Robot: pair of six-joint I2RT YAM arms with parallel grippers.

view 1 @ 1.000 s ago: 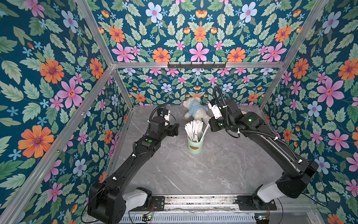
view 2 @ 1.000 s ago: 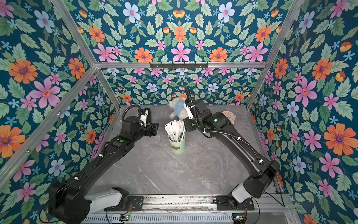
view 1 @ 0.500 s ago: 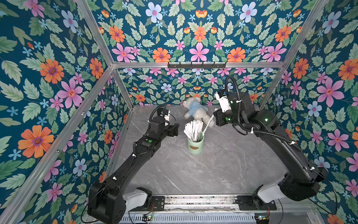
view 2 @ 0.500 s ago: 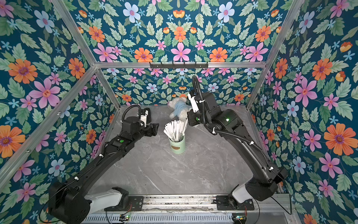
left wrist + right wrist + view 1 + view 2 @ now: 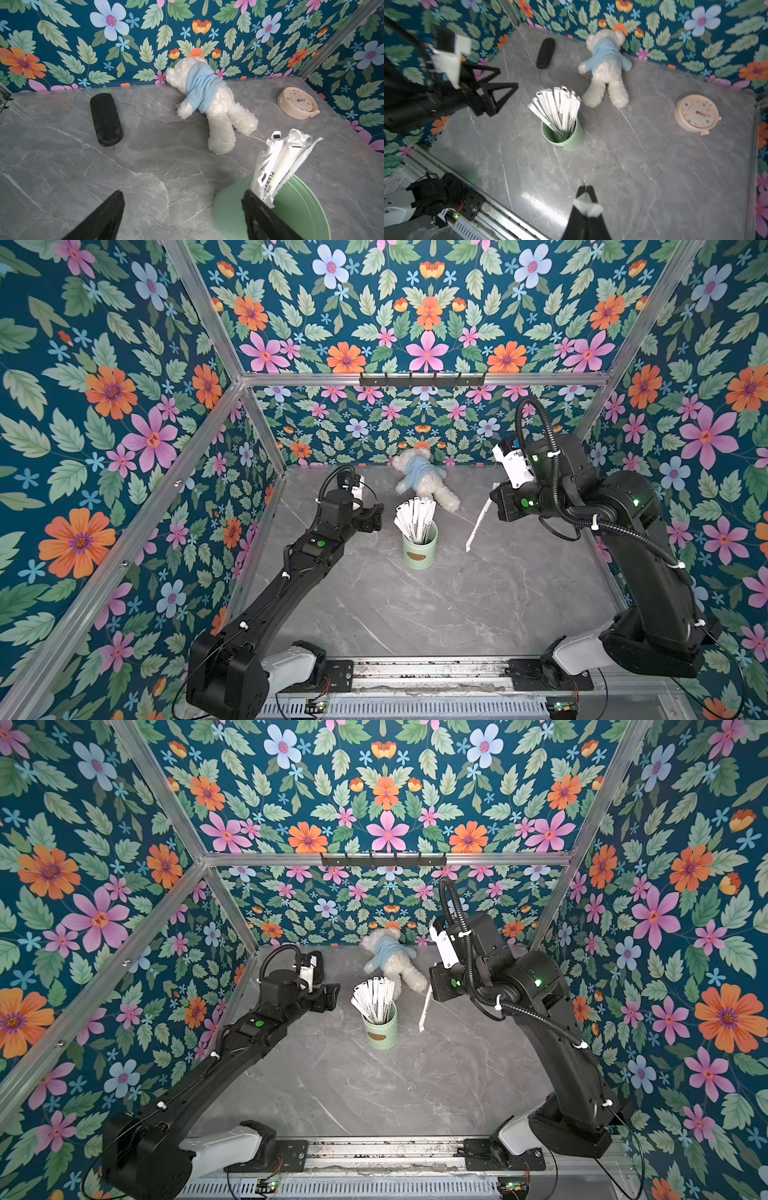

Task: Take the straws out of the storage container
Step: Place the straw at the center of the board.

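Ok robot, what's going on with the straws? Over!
Right gripper shut on one straw, clear of the cup. Left gripper open beside cup. Other straws inside it. Nothing blocking.

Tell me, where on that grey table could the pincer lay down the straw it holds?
Widest bare patch: between the cup and the front rail. Another: between cup and clock, under the straw in the right pincer. Crowded at the back: teddy bear, black case, and the left pincer beside the cup.

left tool (image 5: 182,195): wide apart | straws (image 5: 278,164): standing in green cup (image 5: 228,204) | plush bear (image 5: 207,97): lying behind
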